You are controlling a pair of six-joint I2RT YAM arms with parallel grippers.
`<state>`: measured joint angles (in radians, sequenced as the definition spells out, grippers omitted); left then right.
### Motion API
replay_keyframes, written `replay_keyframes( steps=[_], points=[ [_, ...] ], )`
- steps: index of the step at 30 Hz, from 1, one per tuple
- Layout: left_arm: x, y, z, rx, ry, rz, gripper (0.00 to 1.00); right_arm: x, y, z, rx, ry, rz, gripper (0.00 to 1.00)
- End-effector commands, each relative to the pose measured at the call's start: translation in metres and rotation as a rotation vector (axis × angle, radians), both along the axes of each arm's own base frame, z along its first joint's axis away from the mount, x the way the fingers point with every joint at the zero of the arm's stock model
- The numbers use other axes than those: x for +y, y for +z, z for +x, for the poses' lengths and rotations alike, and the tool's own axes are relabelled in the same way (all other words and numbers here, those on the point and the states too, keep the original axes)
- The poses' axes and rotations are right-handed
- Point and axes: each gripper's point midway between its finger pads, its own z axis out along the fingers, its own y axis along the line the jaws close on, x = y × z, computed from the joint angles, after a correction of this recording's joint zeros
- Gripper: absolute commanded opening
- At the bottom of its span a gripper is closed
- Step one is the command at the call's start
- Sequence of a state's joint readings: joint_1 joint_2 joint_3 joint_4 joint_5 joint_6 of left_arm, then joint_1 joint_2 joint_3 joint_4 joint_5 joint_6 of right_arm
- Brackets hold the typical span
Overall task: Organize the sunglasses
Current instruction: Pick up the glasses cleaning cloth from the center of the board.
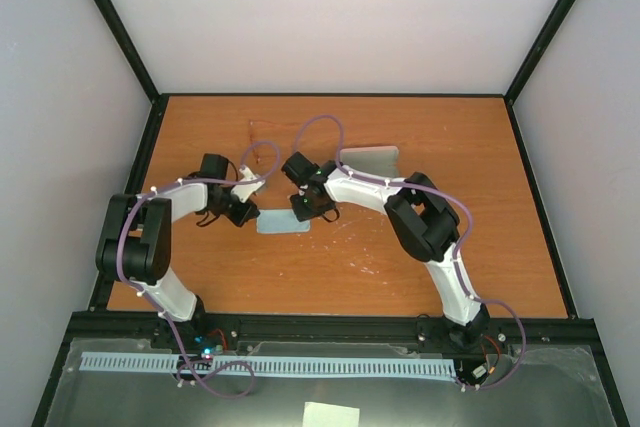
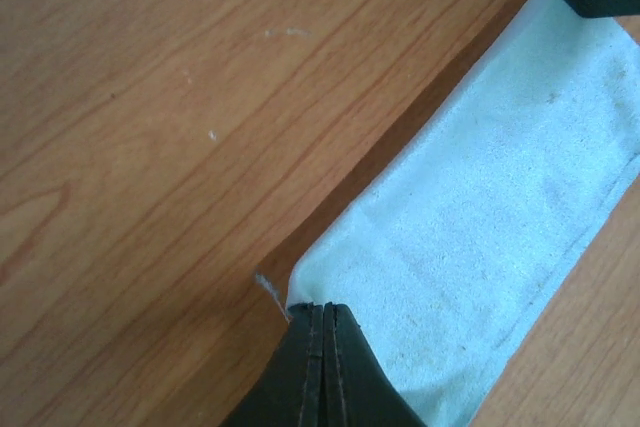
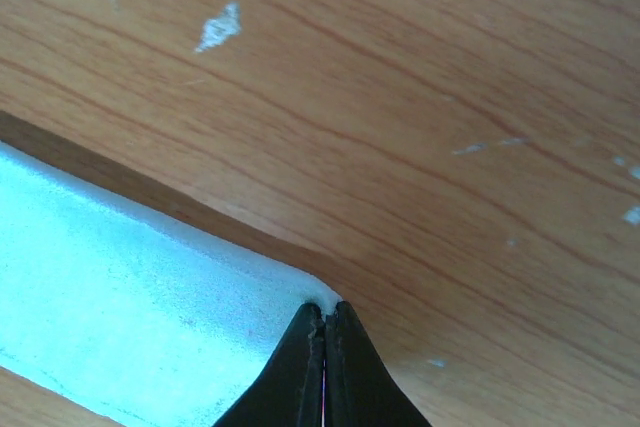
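Note:
A pale blue cloth [image 1: 283, 222] is stretched between my two grippers near the middle of the table. My left gripper [image 2: 322, 307] is shut on one corner of the cloth [image 2: 480, 207]. My right gripper [image 3: 326, 305] is shut on another corner of the cloth [image 3: 130, 317]. From above, the left gripper [image 1: 250, 215] sits at the cloth's left end and the right gripper [image 1: 303, 209] at its right end. The cloth's edge casts a dark shadow on the wood, so it hangs slightly off the table. The sunglasses are out of view.
A flat pale grey piece [image 1: 373, 159] lies on the orange wooden table [image 1: 400, 267] behind the right arm. Purple cables loop over both arms. Black frame posts and white walls enclose the table.

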<state>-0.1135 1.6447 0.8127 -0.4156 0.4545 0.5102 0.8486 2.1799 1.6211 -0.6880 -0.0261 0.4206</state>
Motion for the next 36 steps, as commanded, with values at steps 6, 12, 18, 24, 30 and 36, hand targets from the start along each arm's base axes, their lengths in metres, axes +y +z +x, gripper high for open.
replay_keyframes(
  steps=[6,12,18,24,30,36],
  points=[
    [-0.019,0.018,0.019,-0.025,-0.001,-0.072,0.0,-0.023,0.022,0.012,-0.11,-0.076,-0.058,0.03],
    [-0.034,0.019,0.026,-0.03,-0.028,-0.071,0.02,-0.026,0.027,0.017,-0.129,-0.088,-0.05,0.03],
    [-0.029,0.012,0.028,-0.03,-0.032,-0.032,0.28,-0.025,0.021,0.014,-0.107,-0.082,-0.048,0.03],
    [-0.024,0.003,0.026,-0.031,-0.034,0.002,0.27,-0.025,0.02,0.014,-0.105,-0.081,-0.05,0.03],
    [-0.025,-0.003,0.018,-0.005,-0.048,0.002,0.26,-0.024,0.019,0.014,-0.102,-0.079,-0.049,0.03],
    [-0.025,-0.01,0.008,0.012,-0.062,0.011,0.21,-0.025,0.018,0.012,-0.096,-0.078,-0.05,0.03]
  ],
)
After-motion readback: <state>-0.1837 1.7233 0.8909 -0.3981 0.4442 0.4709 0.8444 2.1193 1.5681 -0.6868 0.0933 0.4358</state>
